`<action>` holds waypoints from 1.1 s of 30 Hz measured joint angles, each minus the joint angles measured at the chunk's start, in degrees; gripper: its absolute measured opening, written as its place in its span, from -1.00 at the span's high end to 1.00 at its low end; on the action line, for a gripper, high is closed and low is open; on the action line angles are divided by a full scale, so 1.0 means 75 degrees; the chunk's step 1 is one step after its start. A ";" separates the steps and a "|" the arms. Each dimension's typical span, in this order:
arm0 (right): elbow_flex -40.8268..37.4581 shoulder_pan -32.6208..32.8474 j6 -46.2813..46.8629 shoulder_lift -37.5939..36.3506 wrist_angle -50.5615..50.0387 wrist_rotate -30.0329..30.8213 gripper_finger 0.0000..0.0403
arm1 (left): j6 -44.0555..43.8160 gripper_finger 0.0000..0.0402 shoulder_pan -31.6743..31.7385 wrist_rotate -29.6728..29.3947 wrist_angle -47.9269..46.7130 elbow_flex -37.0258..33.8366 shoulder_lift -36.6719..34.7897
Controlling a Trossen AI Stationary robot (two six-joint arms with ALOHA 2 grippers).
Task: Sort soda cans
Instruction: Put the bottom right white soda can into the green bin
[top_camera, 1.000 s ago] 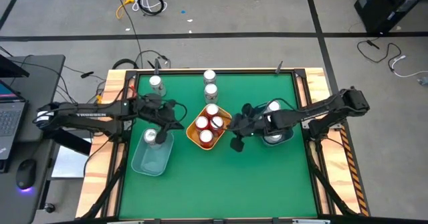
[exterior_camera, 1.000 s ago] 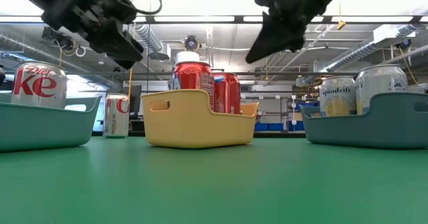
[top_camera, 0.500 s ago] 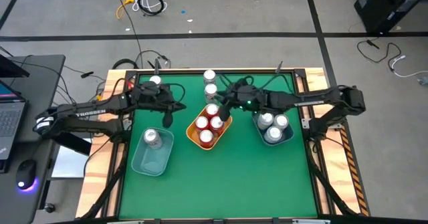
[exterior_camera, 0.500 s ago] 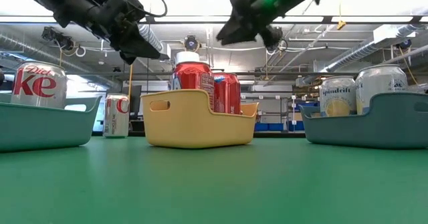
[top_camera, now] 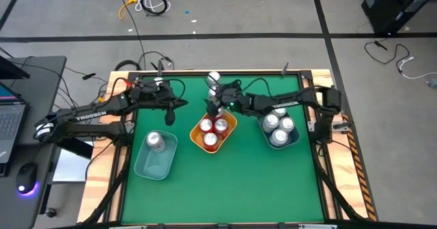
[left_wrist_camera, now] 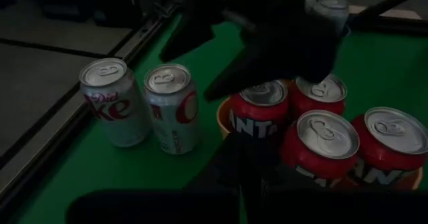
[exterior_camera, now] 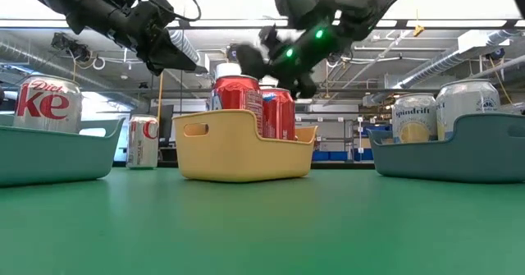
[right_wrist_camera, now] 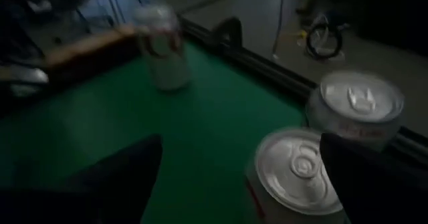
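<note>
Soda cans [top_camera: 214, 85] near table's far edge: rigid, smooth, likely slippery, best clasped mid-body; right gripper [top_camera: 217, 104] spread just above them, left gripper [top_camera: 170, 113] pressed together, empty.

In the high view the right arm [top_camera: 273, 103] covers part of the can [top_camera: 217, 91] beneath it, the left wrist view shows its own fingers [left_wrist_camera: 247, 177] only as a dark blur, and a far can [right_wrist_camera: 160, 47] is smeared in the right wrist view.
</note>
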 joint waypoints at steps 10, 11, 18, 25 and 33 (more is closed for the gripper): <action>0.0517 -0.0322 0.0241 0.0798 -0.0047 0.0140 -0.75 | 0.0044 1.00 0.0031 0.0011 -0.0057 0.0000 0.0001; 0.0519 -0.0332 0.0262 0.0798 -0.0052 0.0139 -0.70 | 0.0046 1.00 0.0032 0.0010 -0.0060 0.0000 0.0001; 0.0516 -0.0347 0.0129 0.0783 -0.0174 0.0140 -0.32 | 0.0056 1.00 0.0032 0.0010 -0.0165 0.0000 -0.0113; 0.0485 -0.0293 -0.0048 0.0641 -0.0266 0.0101 -0.32 | 0.0056 1.00 0.0032 0.0082 -0.0335 0.0000 -0.0156; 0.0481 -0.0283 -0.0017 0.0145 -0.0671 0.0072 -0.66 | 0.0058 1.00 0.0032 0.0103 -0.0411 0.0000 -0.0156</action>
